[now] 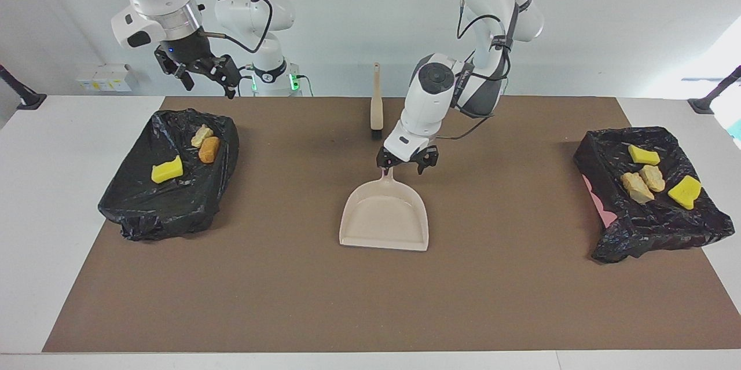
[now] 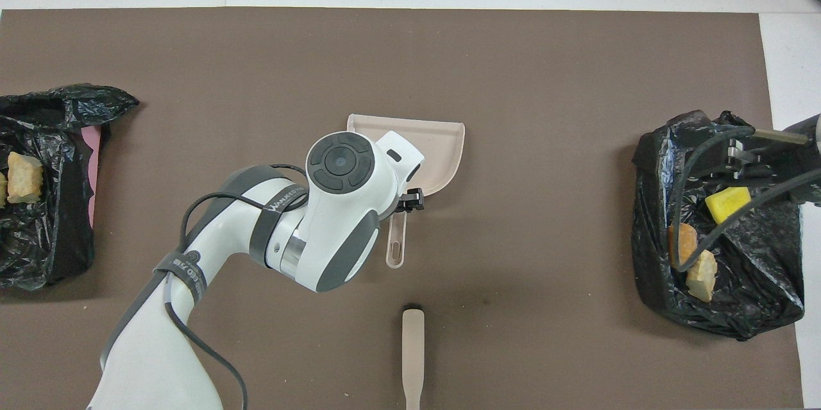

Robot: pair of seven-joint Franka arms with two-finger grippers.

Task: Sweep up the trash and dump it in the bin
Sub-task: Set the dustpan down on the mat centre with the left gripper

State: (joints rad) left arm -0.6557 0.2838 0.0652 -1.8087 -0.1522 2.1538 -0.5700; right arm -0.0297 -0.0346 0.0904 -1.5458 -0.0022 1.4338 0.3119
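The beige dustpan (image 1: 384, 220) (image 2: 442, 140) lies flat in the middle of the brown mat, its handle (image 1: 387, 173) pointing toward the robots. My left gripper (image 1: 404, 166) hovers open just over the handle's end and holds nothing. My right gripper (image 1: 204, 76) hangs open and empty over the black-bagged bin (image 1: 145, 208) at the right arm's end. In that bin lie three lumps of trash: a yellow chunk (image 1: 167, 170), a beige one (image 1: 201, 135) and an orange-brown one (image 1: 209, 150). The other bin (image 1: 654, 231) holds several more lumps (image 1: 637, 187).
The beige-handled brush (image 1: 376, 105) (image 2: 413, 349) lies on the mat between the dustpan and the robots. The brown mat (image 1: 289, 289) covers most of the white table; its edge farthest from the robots is bare.
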